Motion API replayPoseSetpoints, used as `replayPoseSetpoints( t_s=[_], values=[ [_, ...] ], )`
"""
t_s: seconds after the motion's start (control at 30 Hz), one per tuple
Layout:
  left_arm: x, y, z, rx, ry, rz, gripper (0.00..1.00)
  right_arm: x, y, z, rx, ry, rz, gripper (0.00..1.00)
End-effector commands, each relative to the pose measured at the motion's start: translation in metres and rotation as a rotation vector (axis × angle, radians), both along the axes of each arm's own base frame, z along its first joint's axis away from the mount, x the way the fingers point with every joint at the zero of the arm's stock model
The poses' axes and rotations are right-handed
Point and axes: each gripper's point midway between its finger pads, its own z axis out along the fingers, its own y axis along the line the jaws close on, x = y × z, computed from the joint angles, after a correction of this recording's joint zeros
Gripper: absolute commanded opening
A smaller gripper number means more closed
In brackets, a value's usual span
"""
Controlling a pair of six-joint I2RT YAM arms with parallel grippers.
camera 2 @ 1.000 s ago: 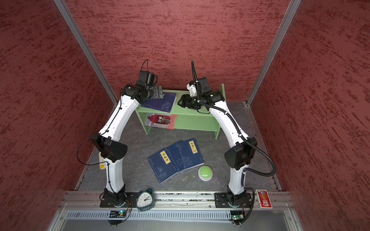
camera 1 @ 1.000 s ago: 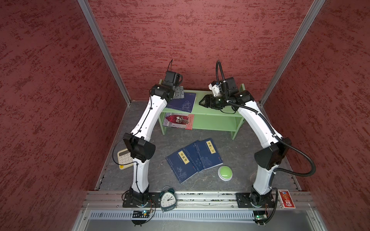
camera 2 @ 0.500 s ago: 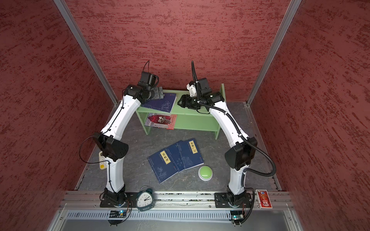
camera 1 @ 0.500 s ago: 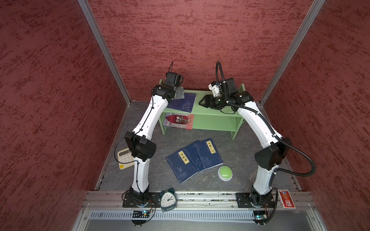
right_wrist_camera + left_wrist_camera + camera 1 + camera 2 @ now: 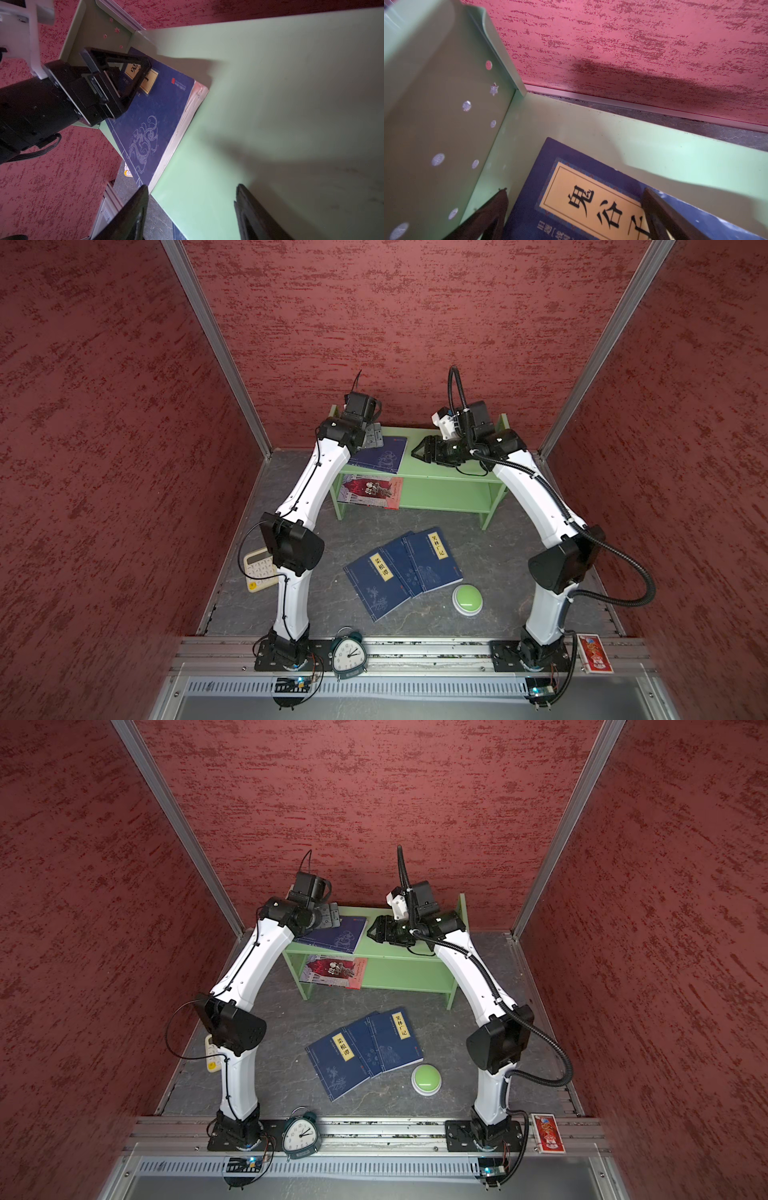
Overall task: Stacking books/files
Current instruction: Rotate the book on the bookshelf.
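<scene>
Navy book [image 5: 384,456] stays flat, far left on the green shelf [image 5: 440,495], both left gripper [image 5: 575,193] and right gripper [image 5: 192,187] spread-jawed: placement looks finished.

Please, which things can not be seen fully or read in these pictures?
- Middle floor book: label covered by the overlapping book, in both top views.
- Shelf-top book: title partly covered by a gripper finger, left wrist view.
- Calculator: partly behind the left arm, in both top views.
- Red-and-white book: far part under the upper shelf board, in both top views.
</scene>
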Motion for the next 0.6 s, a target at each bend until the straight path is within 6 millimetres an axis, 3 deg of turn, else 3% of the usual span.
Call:
replayPoseSetpoints(
  t_s=[0.0,0.23,0.57],
  values=[
    [-0.014,0.004,-0.026,-0.011,0.110,0.002,0.99,0.002,0.008,0.015,0.048,-0.033,0.035,0.67],
    [-0.027,0.001,-0.030,-0.047,0.147,-0.012,0.99,0.010,0.013,0.006,0.034,-0.009,0.047,0.68],
    [-0.040,0.002,-0.018,-0.072,0.140,-0.026,0.99,0.025,0.016,-0.005,-0.001,-0.001,0.042,0.67]
  ],
)
